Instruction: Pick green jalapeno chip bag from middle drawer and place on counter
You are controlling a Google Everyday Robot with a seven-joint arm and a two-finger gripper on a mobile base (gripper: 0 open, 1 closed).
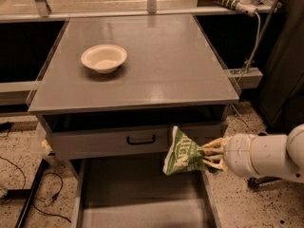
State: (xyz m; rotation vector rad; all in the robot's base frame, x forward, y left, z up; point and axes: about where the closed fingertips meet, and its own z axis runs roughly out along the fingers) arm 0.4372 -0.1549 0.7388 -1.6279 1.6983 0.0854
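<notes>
Gripper [209, 156] clamped on right edge of green jalapeno chip bag [183, 153], hanging above middle drawer [142, 194]; surface [161, 65] lies higher, leftward in view.

Colours noted: grey unit, one green item.
The green jalapeno chip bag [183, 152], shiny green with white lettering and pale yellow patches, was pinched by the cream gripper [205, 156] on a white arm [266, 156] above the plain grey middle drawer [142, 194]; counter [166, 65] glossy grey, bowl [104, 57] off-white, handle [141, 139] black, floor [19, 146] speckled.
</notes>
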